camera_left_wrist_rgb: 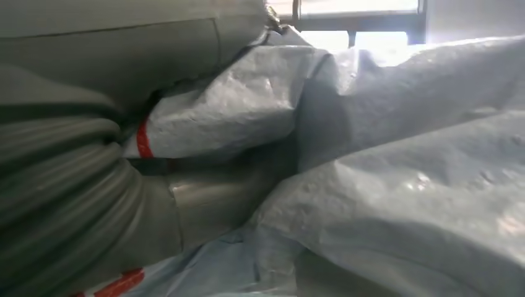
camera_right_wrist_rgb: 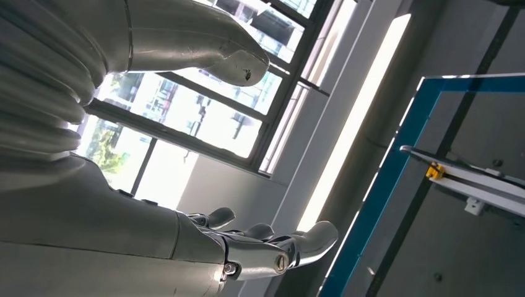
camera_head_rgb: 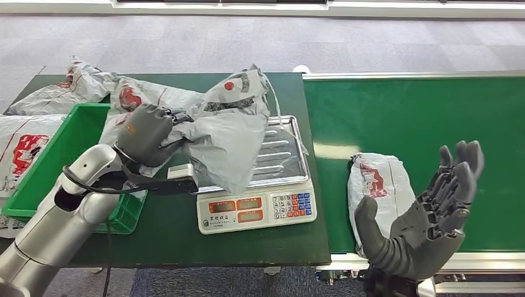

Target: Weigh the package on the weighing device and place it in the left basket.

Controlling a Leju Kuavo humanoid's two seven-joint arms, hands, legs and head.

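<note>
Left hand (camera_head_rgb: pixel 145 133) grips the grey package (camera_head_rgb: pixel 232 133) over the scale (camera_head_rgb: pixel 257 207)'s tray; right hand (camera_head_rgb: pixel 424 213) is palm-up, fingers spread, holding nothing. Package's red print is unreadable.

keypad on my scale (camera_head_rgb: pixel 255 208): digits in rows, too small for me to read singly | scale displays: three orange windows, figures illegible; small print above them illegible | package in my left hand (camera_head_rgb: pixel 230 133): red and black printing, unreadable | package on the belt (camera_head_rgb: pixel 377 185): red mark, unreadable
</note>
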